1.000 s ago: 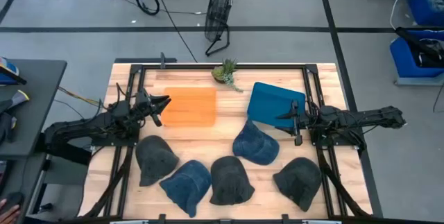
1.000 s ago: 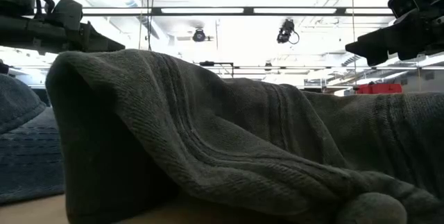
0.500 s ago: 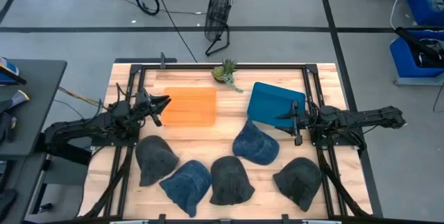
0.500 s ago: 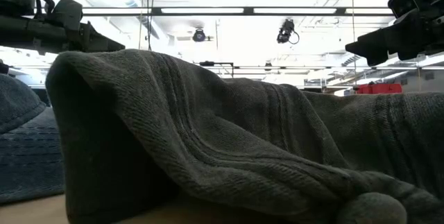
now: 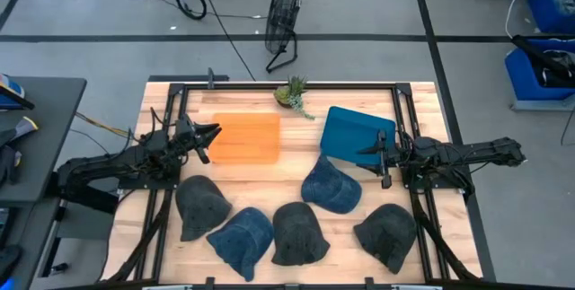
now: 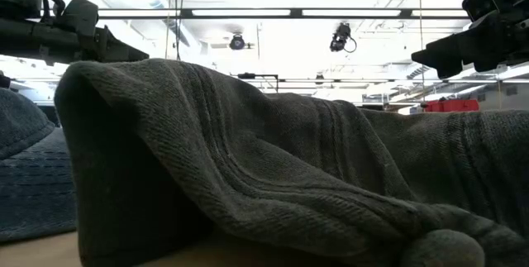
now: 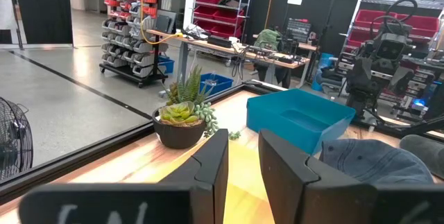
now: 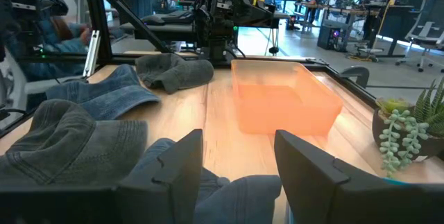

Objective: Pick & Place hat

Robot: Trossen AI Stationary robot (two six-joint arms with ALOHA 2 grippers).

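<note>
1. Jaws on both arms stand parted and hold nothing: the left gripper (image 5: 208, 134) sits at the orange bin's (image 5: 245, 137) left edge, left of centre in the high view, and the right gripper (image 5: 379, 153) by the blue bin (image 5: 355, 134), right of centre.
2. Your hats lie on the surface (image 5: 296, 169) in the lower half of the high view: a blue cap (image 5: 329, 186) nearest the right gripper, with four more along the bottom edge.
3. Expect each hat to be light, soft and floppy; it will likely sag and fold when lifted.
4. Pinch the crown where the cloth bunches, or the stiffer brim, rather than a flat panel.
</note>
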